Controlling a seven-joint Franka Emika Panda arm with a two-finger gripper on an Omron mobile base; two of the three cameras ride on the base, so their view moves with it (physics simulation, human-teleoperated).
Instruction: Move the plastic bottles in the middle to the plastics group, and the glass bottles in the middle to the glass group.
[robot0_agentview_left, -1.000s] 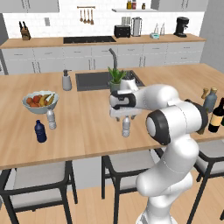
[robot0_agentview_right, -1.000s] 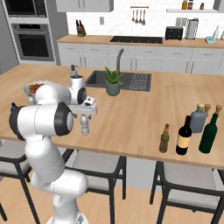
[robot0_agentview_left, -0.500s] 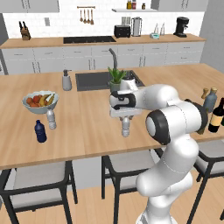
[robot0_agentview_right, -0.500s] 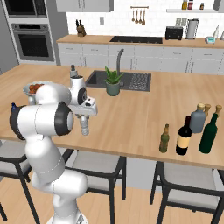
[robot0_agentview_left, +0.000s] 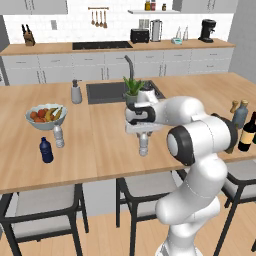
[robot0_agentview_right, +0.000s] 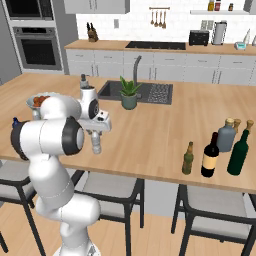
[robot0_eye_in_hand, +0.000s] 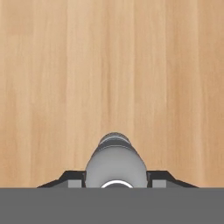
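One small clear water bottle standing upright mid-island on the wooden counter, gripper clamped round its upper part from above, fingers snug on both sides in the hand view; still planted on the wood. Off to the left by the fruit bowl: navy bottle plus another clear one. Far right: wine bottle, olive-brown beer bottle, grey-blue bottle, green bottle bunched close together.
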